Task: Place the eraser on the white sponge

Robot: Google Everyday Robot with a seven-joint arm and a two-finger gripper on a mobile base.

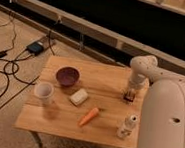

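My gripper [130,95] points down at the right edge of the wooden table [109,88], under the white arm's elbow. Its tips are shut on the eraser [129,99], a small dark block with a reddish strip that is lifted off the tabletop. The white sponge [79,96], a cream pad with rounded corners, lies near the table's middle, well to the left of the gripper. Most of the eraser is in view.
A purple bowl [67,76] sits behind the sponge and a white cup [44,92] stands to its left. An orange carrot [88,116] lies in front of the sponge. A white bottle [127,126] stands near the front right corner. Cables and a power adapter [36,47] lie on the floor at left.
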